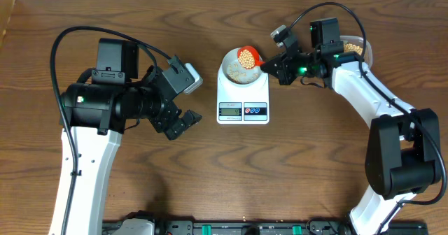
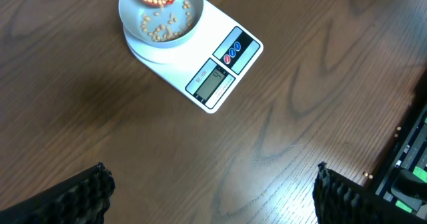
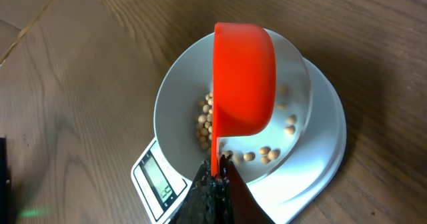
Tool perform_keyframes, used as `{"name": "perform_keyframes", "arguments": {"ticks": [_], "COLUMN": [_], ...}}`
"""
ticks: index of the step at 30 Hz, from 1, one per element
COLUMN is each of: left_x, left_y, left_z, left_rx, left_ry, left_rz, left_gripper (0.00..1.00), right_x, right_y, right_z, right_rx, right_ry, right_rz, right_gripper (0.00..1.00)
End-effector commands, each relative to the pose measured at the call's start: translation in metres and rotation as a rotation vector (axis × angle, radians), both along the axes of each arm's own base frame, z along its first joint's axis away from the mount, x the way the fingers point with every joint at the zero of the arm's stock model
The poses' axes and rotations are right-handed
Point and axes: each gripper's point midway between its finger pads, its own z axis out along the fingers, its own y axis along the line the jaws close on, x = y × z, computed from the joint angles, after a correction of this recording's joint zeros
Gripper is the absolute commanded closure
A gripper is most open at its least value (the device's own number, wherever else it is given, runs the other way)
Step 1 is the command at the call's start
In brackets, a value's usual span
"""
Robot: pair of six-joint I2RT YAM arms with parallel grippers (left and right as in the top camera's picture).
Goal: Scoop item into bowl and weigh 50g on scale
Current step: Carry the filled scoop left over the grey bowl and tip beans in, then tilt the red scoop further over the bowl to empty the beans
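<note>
Orange-red plastic scoop (image 3: 243, 77) fills the middle of the right wrist view, closest thing to the lens. The right gripper (image 3: 217, 177) is clamped tight on its thin handle at the bottom edge of the frame, jaws squeezed right down on it. The scoop is tipped over, so you mostly see its smooth outside.

Right under it is the bowl (image 3: 175, 101), small, round, pale bluish-white, sitting on the scale (image 3: 323, 164). The beans (image 3: 203, 124) are little round tan-yellow things, soybean-looking. They form a loose scatter across the bowl floor, nowhere near covering it. The scale is white, and its grey LCD pokes out at lower left; I can't read the digits.

In the left wrist view, the left gripper (image 2: 213, 197) has its jaws spread wide with nothing between them. The two black ribbed fingers (image 2: 83, 197) only peek in at the bottom corners, over bare wood. Farther up, at the top left of that frame, you see the scale again, with the scoop's open mouth packed with beans over the bowl. A few beans are right below its lip.

From overhead, the scale sits top centre on the brown wooden table (image 1: 294, 172). The left gripper is just to its lower left, not touching it. Way back at the upper right, partly hidden behind the right arm, is a clear tub (image 1: 365, 50) with more beans in it.
</note>
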Motion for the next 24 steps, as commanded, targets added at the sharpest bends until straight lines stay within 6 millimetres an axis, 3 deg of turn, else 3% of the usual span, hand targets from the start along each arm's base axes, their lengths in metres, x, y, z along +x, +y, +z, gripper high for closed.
{"name": "perform_keyframes", "arguments": {"ticks": [1, 14, 20, 24], "left_x": [0.002, 0.002, 0.002, 0.002], "left_y": [-0.001, -0.001, -0.001, -0.001], "left_z": [0.008, 0.008, 0.008, 0.008], "left_rx": [-0.017, -0.017, -0.017, -0.017], "left_ry": [-0.014, -0.013, -0.013, -0.013], "left_rz": [0.007, 0.007, 0.007, 0.007], "left_gripper": [0.02, 0.02, 0.02, 0.02], "right_x": [0.0, 0.005, 0.005, 0.006], "right_y": [0.005, 0.003, 0.002, 0.001], "right_z": [0.002, 0.007, 0.024, 0.014], "right_rx": [0.003, -0.019, -0.027, -0.119], "right_ry": [-0.023, -0.077, -0.131, -0.168], "right_rz": [0.029, 0.026, 0.029, 0.029], "right_gripper": [0.99, 0.99, 0.99, 0.99]}}
